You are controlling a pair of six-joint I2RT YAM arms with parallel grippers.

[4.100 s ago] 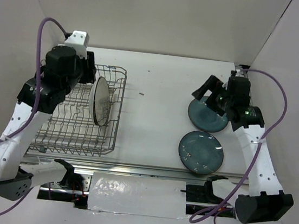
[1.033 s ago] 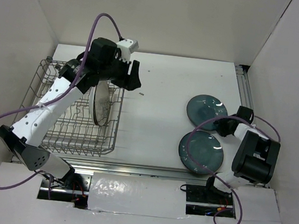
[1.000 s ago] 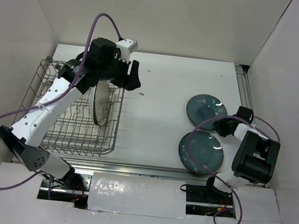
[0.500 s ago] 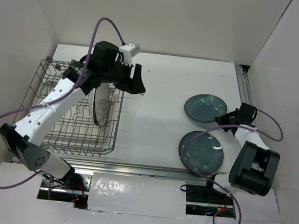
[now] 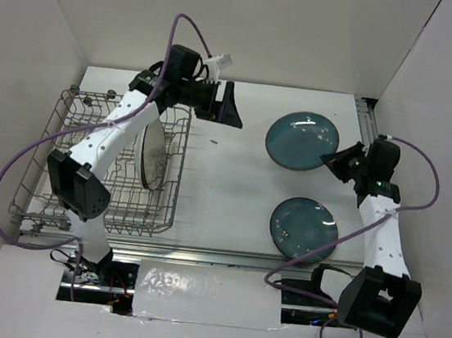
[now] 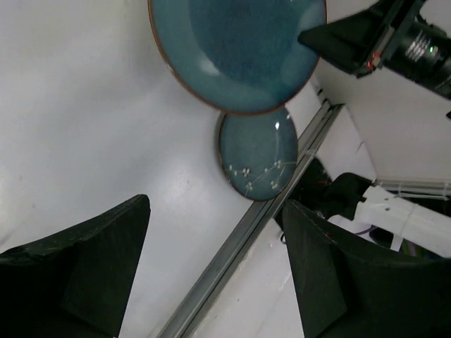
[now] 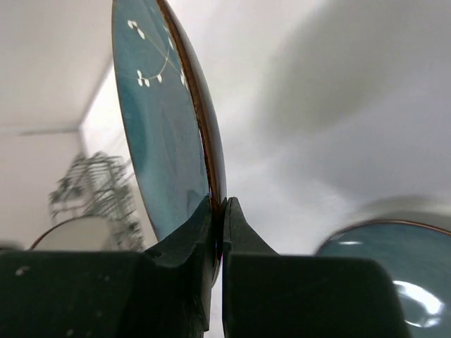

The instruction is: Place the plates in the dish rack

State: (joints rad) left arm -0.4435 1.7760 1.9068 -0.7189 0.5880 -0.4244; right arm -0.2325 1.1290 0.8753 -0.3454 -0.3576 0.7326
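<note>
Teal plate (image 5: 301, 142) pinched by its rim in right gripper (image 5: 329, 159)

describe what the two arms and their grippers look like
Left arm and right arm match: white links dotted with small holes, bulky black joint housings, black bases. A purple cable loops along each. The left gripper and right gripper are matte black, with two broad wedge-shaped fingers tapering to thin tips. No markings readable.

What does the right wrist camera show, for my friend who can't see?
The right pincer pinches the rim of a dark teal plate, held on edge. A second teal plate lies lower right; the dish rack blurs far left.
</note>
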